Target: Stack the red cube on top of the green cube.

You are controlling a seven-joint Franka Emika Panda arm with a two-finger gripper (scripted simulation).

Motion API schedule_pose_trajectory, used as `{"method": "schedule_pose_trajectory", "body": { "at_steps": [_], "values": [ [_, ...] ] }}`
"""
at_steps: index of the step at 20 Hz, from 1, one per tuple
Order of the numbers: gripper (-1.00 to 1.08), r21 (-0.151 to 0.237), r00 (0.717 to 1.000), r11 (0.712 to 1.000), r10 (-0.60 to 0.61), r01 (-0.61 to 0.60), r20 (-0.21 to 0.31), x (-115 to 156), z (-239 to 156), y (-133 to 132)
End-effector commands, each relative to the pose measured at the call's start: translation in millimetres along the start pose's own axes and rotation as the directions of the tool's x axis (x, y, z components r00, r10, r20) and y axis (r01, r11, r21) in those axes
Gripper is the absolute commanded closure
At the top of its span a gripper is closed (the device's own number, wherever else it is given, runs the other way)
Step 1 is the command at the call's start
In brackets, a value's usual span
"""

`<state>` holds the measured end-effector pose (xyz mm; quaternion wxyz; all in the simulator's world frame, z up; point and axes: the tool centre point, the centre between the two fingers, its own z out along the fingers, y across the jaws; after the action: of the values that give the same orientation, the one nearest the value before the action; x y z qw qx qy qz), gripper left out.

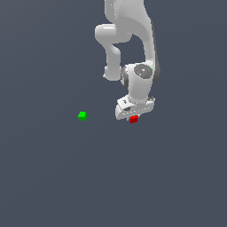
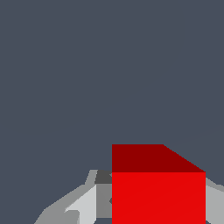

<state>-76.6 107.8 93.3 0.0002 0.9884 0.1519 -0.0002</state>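
The red cube sits right under the white gripper, toward the exterior view's right. In the wrist view the red cube fills the gap between the grey fingers, which press on both of its sides, so the gripper is shut on it. Whether the cube rests on the floor or is just off it I cannot tell. The green cube lies alone on the dark floor toward the exterior view's left, well apart from the gripper. The wrist view does not show it.
A plain dark grey floor spreads all around. The white arm rises above the gripper to the top of the exterior view.
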Motion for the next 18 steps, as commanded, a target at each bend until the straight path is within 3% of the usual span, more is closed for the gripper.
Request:
{"method": "schedule_pose_trajectory", "body": {
  "at_steps": [1,18],
  "values": [
    [1.08,0.000,1.000,1.000,0.000,0.000,0.000,0.0,-13.3,-0.1],
    [1.08,0.000,1.000,1.000,0.000,0.000,0.000,-1.8,-26.1,4.6]
  ]
}}
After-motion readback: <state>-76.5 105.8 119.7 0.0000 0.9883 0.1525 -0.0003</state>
